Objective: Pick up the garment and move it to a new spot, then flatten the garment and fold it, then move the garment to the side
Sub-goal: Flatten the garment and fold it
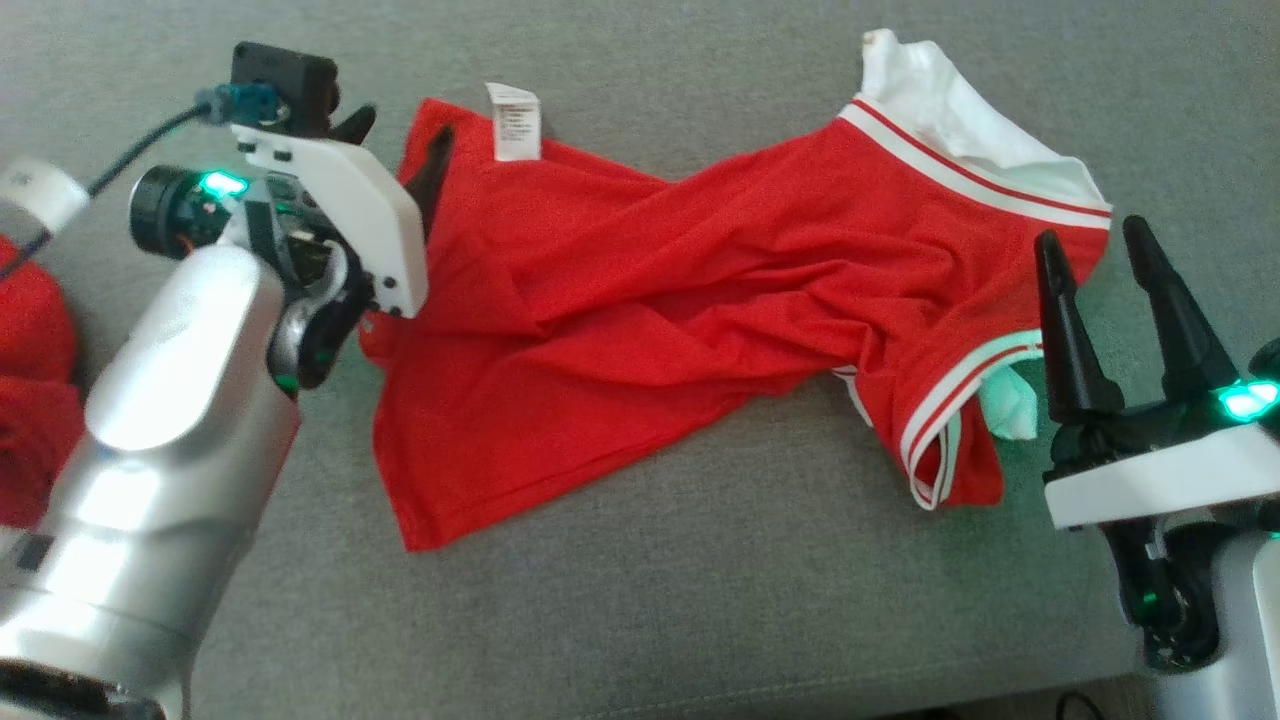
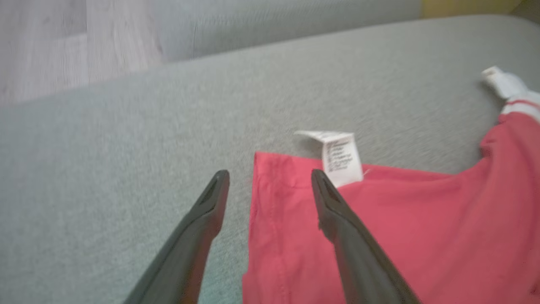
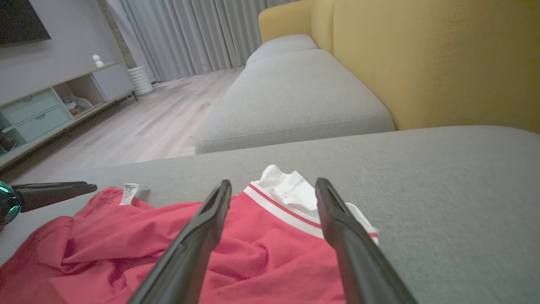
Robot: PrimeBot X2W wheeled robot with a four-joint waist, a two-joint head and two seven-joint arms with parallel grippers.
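Currently, you see the red garment [image 1: 640,300] lying crumpled across the middle of the grey sofa cushion [image 1: 700,620]. Your left gripper [image 1: 398,135] is spread wide and empty, with its fingers on either side of the garment's left edge near the white label [image 1: 513,122]. Your right gripper [image 1: 1090,232], equally wide and empty, sits at the striped right end.

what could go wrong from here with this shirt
1. The left end effector hangs open at a corner of the red shirt, close to the care label; it may pinch only the label.
2. The shirt is twisted mid-body, so lifting both ends may keep the twist.
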